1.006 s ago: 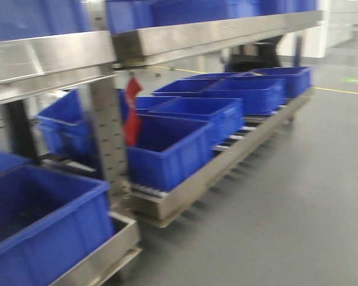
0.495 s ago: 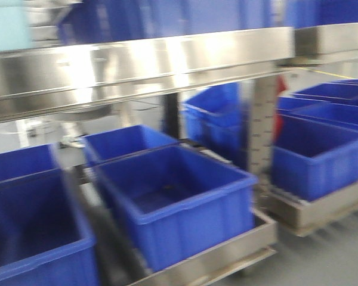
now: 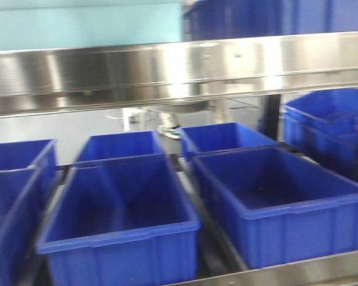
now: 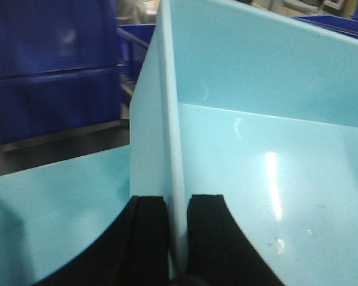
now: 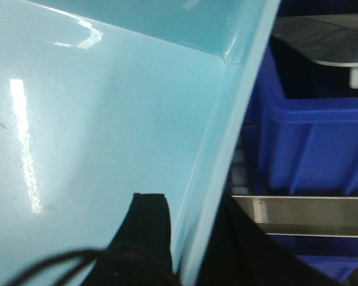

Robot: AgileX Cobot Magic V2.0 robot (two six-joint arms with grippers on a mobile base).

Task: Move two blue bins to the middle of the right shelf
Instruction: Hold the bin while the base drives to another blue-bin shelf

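**Both arms clamp pale blue bin walls**

Front view: open dark blue plastic bins point(image 3: 122, 229) sit in rows beneath a stainless steel shelf rail point(image 3: 167, 68).
Left wrist view: the left arm's black fingers point(image 4: 148, 232) pinch the wall of a pale blue plastic bin point(image 4: 268, 179) at lower centre.
Right wrist view: the right arm's black fingers point(image 5: 146, 232) are closed on a pale blue bin wall point(image 5: 95, 119) at the bottom.

Light-blue bin point(image 4: 268, 155), glossy, interior bare, wall upright

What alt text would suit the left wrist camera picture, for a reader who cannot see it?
Two black jaws pinch the thin upright wall of a pale blue bin, seen from close behind them. Dark blue bins stand blurred in the background at upper left.
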